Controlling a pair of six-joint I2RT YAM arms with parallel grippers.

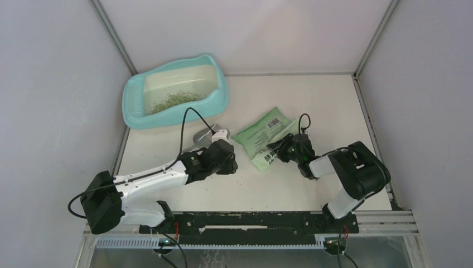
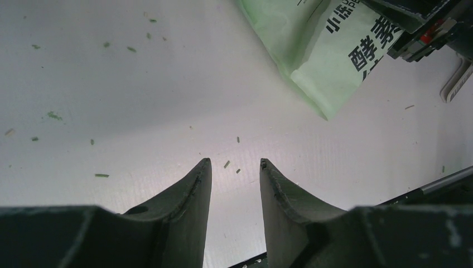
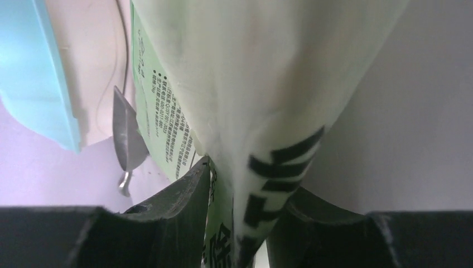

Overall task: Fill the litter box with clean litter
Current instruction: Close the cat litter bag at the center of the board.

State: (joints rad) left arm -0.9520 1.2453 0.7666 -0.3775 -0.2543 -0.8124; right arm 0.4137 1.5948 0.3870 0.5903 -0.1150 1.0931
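The turquoise litter box (image 1: 131,114) stands at the back left, and a thin patch of green-beige litter (image 1: 175,100) lies on its pale floor. The flat green printed bag (image 1: 262,134) lies on the table. My right gripper (image 1: 277,149) is at the bag's near end. In the right wrist view its jaws stand apart, open, around a fold of the bag (image 3: 251,67). My left gripper (image 1: 233,162) hovers low over bare table just left of the bag. It is open (image 2: 234,163) with nothing between its fingers.
A grey metal scoop (image 1: 201,137) lies between the litter box and my left gripper, also in the right wrist view (image 3: 127,134). Stray litter crumbs (image 2: 54,115) dot the white table. Grey walls close in both sides, and the arms' base rail runs along the near edge.
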